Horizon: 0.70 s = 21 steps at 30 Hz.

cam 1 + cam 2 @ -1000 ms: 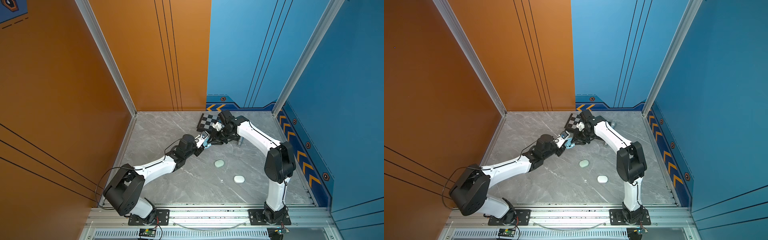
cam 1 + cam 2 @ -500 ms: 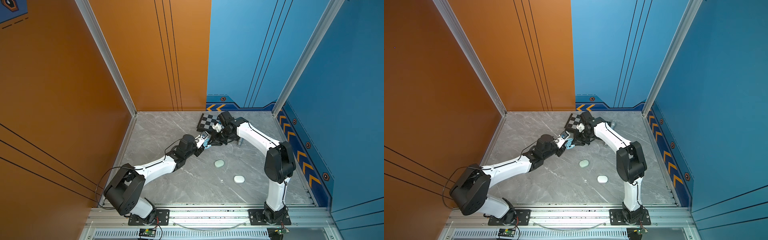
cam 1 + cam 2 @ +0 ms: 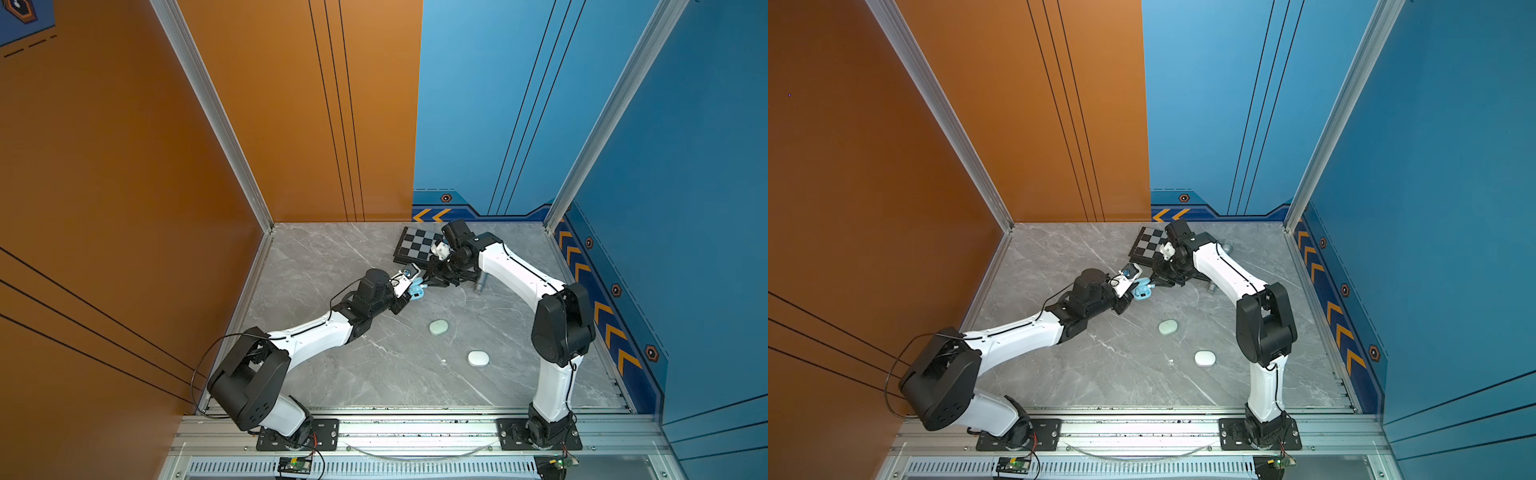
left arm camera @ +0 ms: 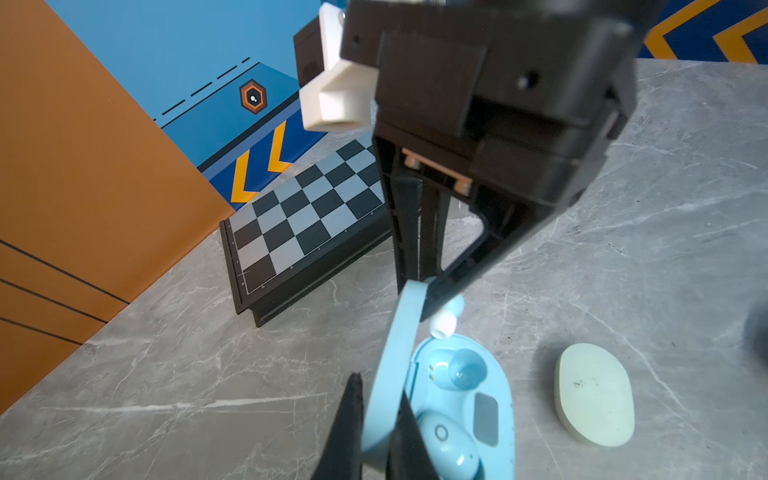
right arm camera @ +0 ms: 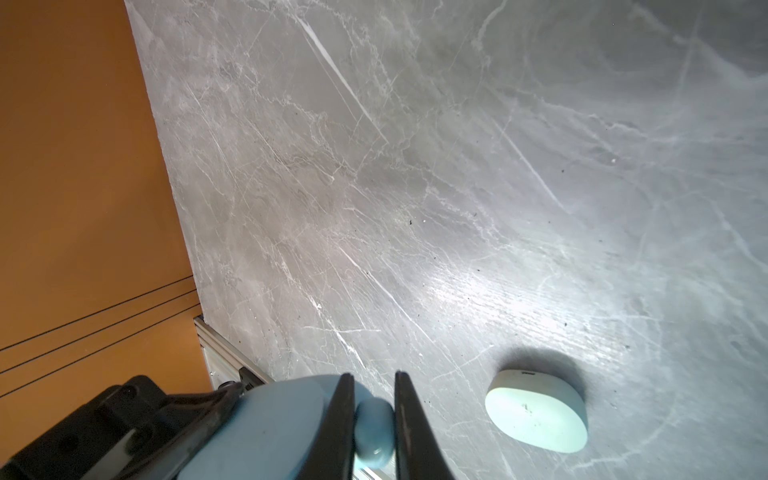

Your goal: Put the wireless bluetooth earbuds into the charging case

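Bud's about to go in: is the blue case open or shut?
Open. Its lid stands up, pinched by the left gripper; inside the blue case, one well is bare, one holds an earbud.

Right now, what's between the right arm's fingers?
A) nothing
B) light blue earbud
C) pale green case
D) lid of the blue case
B: in the right wrist view the fingers of the right gripper pinch a light blue earbud. The pale green case lies apart on the table, and it is the left gripper that holds the blue case's lid.
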Motion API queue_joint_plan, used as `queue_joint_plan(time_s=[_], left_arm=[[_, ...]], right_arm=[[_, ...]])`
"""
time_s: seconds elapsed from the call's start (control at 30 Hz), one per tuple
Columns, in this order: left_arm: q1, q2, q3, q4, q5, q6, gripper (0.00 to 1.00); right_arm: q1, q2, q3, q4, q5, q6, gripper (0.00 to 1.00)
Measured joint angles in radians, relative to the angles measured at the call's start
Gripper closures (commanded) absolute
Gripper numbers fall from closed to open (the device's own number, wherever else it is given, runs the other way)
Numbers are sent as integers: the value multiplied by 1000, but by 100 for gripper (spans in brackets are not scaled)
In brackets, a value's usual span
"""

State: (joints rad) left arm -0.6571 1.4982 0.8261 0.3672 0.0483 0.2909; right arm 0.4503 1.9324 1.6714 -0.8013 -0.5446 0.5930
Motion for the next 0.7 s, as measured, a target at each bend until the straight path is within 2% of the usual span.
queue_joint_plan(time_s=[0.7], left_arm=[[0,0,0,0,1,0,100]], right_arm=[[3,-22,-35,29,6,11,82]])
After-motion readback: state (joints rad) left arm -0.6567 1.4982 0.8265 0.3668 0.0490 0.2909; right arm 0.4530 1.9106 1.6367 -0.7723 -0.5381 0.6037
